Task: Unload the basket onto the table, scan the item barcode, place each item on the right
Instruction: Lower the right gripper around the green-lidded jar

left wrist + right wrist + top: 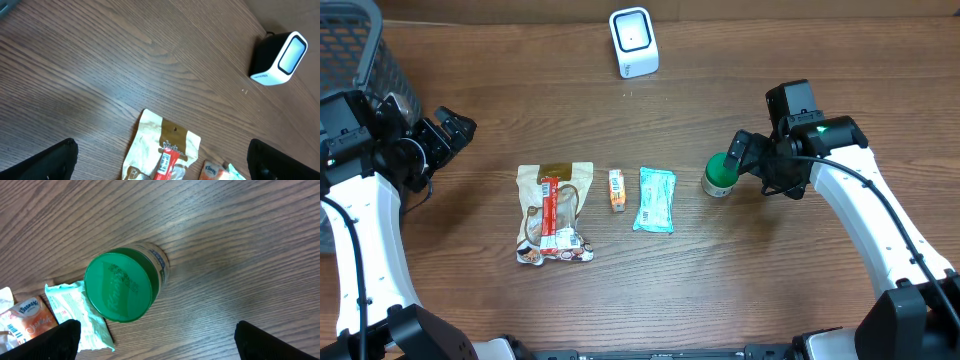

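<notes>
Brown wood-grain table [770, 290], matte, fine straight grain. One grey plastic basket [365, 55] at 10 o'clock. One scanner [633, 42] at 12 o'clock: a white rounded plastic box with a glossy window. Four items lie in a row mid-table:
- one crinkled cream-and-gold snack bag [555, 212]
- one small orange packet [617, 189]
- one teal soft packet [655, 199]
- one round jar [719, 176], upright, with a smooth embossed green lid, at the row's 3 o'clock end

I see my left hand [458, 128] released at 9 o'clock, grasping nothing. My right hand [740, 152] is released just beside the jar, fingers spread.
</notes>
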Robot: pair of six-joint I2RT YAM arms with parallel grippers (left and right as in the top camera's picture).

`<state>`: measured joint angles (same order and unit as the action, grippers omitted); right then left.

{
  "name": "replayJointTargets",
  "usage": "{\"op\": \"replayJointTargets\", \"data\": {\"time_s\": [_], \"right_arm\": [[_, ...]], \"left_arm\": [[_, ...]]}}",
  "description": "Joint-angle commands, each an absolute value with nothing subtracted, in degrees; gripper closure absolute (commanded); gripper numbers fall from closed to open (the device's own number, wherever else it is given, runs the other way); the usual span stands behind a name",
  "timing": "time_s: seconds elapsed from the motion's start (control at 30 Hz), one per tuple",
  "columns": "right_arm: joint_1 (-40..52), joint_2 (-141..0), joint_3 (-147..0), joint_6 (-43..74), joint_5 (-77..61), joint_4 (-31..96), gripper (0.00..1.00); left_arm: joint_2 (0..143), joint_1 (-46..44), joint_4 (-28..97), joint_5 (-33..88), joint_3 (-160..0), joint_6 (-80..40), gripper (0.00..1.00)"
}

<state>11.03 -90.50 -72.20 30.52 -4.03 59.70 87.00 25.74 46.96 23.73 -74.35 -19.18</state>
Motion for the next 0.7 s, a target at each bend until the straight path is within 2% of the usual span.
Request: {"op": "replayJointTargets", "data": {"time_s": [0.0,0.67], "right_arm": [[11.31,-90.59,-71.94,29.91,-3.09,59.94,0.00],[17.47,-97.45,-70.06,29.45,0.80,54.98,0.00]], "left_arm": [[85.95,25.80,46.85,23.35,-74.72,-19.51,0.00],[85.95,25.80,46.85,23.35,-74.72,-19.51,0.00]]}}
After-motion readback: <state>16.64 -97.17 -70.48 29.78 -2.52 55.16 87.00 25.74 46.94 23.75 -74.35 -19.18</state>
